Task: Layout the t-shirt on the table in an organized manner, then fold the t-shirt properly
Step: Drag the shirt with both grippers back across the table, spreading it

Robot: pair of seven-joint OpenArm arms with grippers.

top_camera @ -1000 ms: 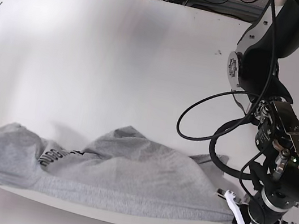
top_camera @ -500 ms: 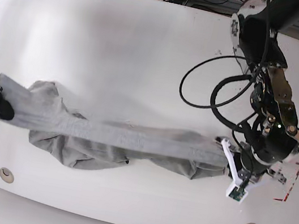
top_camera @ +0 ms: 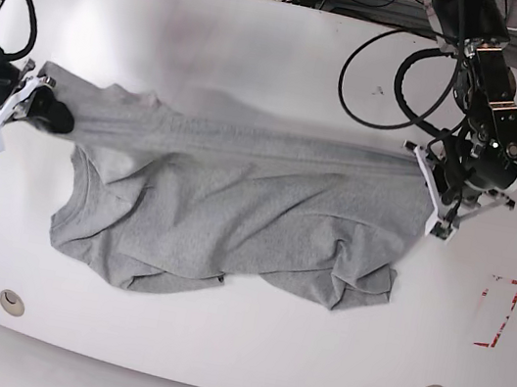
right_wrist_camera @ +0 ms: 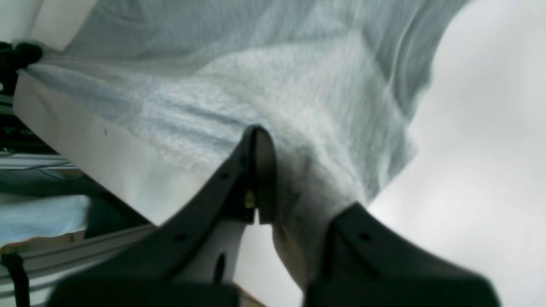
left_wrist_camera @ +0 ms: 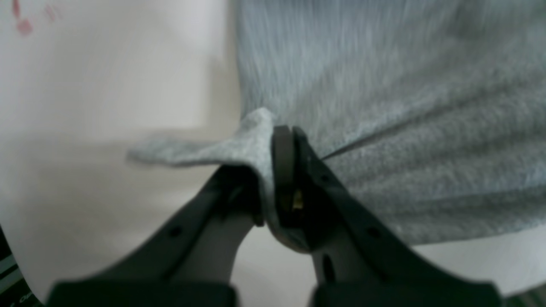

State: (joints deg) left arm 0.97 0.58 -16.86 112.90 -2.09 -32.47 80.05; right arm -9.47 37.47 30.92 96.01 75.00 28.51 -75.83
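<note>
Now both wrist views blur, left gripper (top_camera: 430, 188) and right gripper (top_camera: 46, 108) clamping the t-shirt (top_camera: 236, 210), stretched lower than before.

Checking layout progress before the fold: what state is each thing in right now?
t-shirt: stretched between both grippers, lower part wrinkled on the table, not folded.
left gripper: shut on the t-shirt's edge.
right gripper: shut on the t-shirt's other end.

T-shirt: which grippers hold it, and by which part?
Both. The left gripper and right gripper each pinch an end of the t-shirt's stretched top edge.
</note>
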